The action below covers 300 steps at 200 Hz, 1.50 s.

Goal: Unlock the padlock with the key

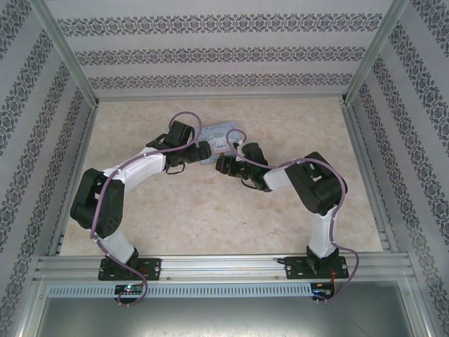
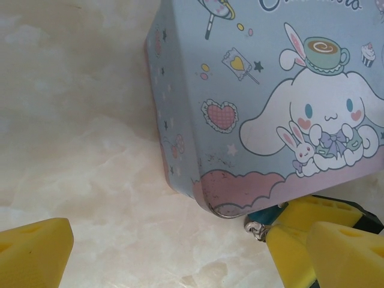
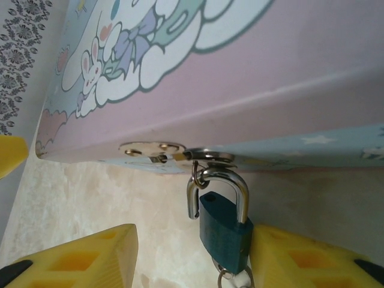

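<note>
Marble tabletop (image 1: 210,217) bears the tin (image 2: 252,90) far centre. Left gripper (image 2: 174,258) gapes released; right gripper (image 3: 195,264) straddles the hanging padlock (image 3: 225,231) unclenched (lock beside its right finger): centre, then pinch its body.

The tin (image 2: 252,108) is pastel blue with a pink cloud band and a white cartoon puppy (hearts and stars scattered around), the padlock (image 3: 227,231) teal with a silver shackle, the fingers (image 3: 84,258) of the right claw (image 3: 195,264) yellow, the surface (image 2: 78,150) cream marble.
</note>
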Each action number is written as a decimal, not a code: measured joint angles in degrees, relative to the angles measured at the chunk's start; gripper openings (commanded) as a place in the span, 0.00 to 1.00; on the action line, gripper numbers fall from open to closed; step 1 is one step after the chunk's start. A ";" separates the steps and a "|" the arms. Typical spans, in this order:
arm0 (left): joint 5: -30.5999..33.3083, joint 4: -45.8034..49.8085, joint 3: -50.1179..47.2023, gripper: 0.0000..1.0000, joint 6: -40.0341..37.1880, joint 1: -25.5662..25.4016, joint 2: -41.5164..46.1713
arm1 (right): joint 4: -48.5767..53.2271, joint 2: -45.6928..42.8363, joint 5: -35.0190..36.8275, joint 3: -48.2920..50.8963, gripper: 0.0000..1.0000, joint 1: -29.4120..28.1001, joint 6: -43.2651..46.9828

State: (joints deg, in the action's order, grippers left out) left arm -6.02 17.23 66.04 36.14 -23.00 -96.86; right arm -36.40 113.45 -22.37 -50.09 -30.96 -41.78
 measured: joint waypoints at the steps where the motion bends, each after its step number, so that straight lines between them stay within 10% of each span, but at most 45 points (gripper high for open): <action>1: 0.00 0.00 0.00 1.00 0.00 0.02 0.00 | -0.02 0.04 0.04 -0.04 0.51 -0.04 0.02; 142: -1.27 -0.02 0.00 1.00 0.00 0.74 0.00 | -3.04 1.84 4.13 -0.04 0.01 -0.76 -0.61; 300: 8.55 5.20 9.51 1.00 -6.82 -5.40 -5.99 | -5.90 -2.82 -1.16 8.68 0.00 3.15 -7.76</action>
State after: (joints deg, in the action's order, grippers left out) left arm 2.52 22.44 75.55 29.32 -28.40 -102.85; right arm -42.30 110.63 -23.53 -41.41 -27.81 -49.54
